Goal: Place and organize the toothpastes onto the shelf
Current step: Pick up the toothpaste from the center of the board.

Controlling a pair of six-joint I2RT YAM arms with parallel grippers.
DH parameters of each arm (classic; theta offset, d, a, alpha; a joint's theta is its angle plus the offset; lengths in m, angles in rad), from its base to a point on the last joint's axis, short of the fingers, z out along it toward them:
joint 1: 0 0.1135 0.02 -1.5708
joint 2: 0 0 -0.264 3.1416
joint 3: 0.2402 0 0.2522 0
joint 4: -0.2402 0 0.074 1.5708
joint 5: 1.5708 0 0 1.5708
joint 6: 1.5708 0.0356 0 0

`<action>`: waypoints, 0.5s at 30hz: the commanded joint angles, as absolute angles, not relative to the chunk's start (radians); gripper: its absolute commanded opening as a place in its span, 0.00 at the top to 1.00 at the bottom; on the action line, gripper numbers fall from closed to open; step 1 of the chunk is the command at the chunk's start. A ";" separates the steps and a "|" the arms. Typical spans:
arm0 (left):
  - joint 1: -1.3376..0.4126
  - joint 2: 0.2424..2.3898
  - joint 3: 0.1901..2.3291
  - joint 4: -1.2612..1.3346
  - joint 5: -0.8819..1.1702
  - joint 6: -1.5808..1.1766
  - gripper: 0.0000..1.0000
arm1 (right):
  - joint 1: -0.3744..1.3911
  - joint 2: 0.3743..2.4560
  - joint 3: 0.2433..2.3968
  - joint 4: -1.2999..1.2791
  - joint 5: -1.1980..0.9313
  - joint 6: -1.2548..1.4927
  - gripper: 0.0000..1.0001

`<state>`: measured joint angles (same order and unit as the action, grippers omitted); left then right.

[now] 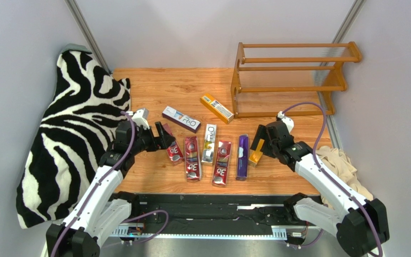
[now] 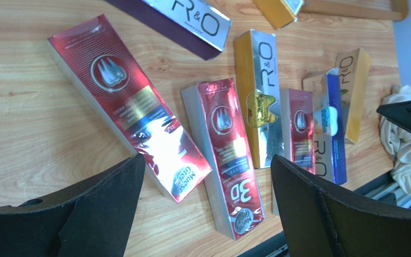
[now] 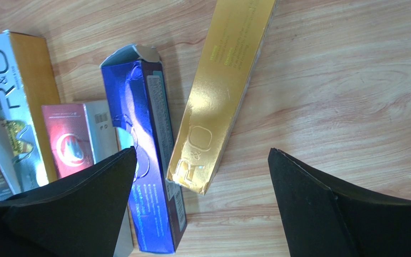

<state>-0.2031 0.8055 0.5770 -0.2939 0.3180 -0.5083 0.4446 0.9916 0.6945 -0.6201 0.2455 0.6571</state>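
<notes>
Wooden tabletop point(image 1: 154, 88), light orange grain, evenly lit. Plain pale grey walls point(image 1: 207, 27) on three sides (metal posts point(image 1: 87, 32) at the rear corners). Zebra-print cloth point(image 1: 68, 134) draped at left edge; crumpled beige cloth point(image 1: 346, 159) at right edge.

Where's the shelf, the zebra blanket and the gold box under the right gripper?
shelf point(image 1: 299, 45): top view, top rail.
zebra blanket point(image 1: 68, 134): top view, its middle.
gold box point(image 3: 221, 91): right wrist view, shiny face.

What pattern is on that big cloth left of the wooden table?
The big draped cloth has black-and-white zebra stripes, clearest in the top external view.
</notes>
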 commanded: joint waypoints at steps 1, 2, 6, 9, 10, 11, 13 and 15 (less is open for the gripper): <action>-0.216 0.842 0.611 -0.333 0.288 -0.515 0.04 | 0.448 1.046 0.689 -0.508 0.311 0.707 0.00; -0.218 0.848 0.606 -0.319 0.290 -0.511 0.04 | 0.448 1.061 0.686 -0.500 0.325 0.731 0.01; -0.219 0.891 0.592 -0.301 0.296 -0.505 0.04 | 0.448 1.199 0.709 -0.502 0.345 0.759 0.02; -0.218 0.922 0.589 -0.301 0.298 -0.502 0.04 | 0.465 1.287 0.713 -0.460 0.345 0.767 0.02; -0.219 0.928 0.589 -0.301 0.301 -0.502 0.04 | 0.466 1.305 0.710 -0.450 0.350 0.773 0.02; -0.219 0.933 0.586 -0.287 0.307 -0.500 0.04 | 0.468 1.333 0.710 -0.443 0.365 0.779 0.03; -0.219 0.945 0.580 -0.282 0.322 -0.500 0.04 | 0.468 1.351 0.710 -0.431 0.380 0.799 0.03; -0.219 0.945 0.577 -0.281 0.327 -0.500 0.04 | 0.468 1.359 0.701 -0.416 0.393 0.810 0.04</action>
<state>-0.2150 0.9447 0.5808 -0.3096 0.3050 -0.5076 0.4622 1.3499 0.6891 -0.4965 0.3279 0.7582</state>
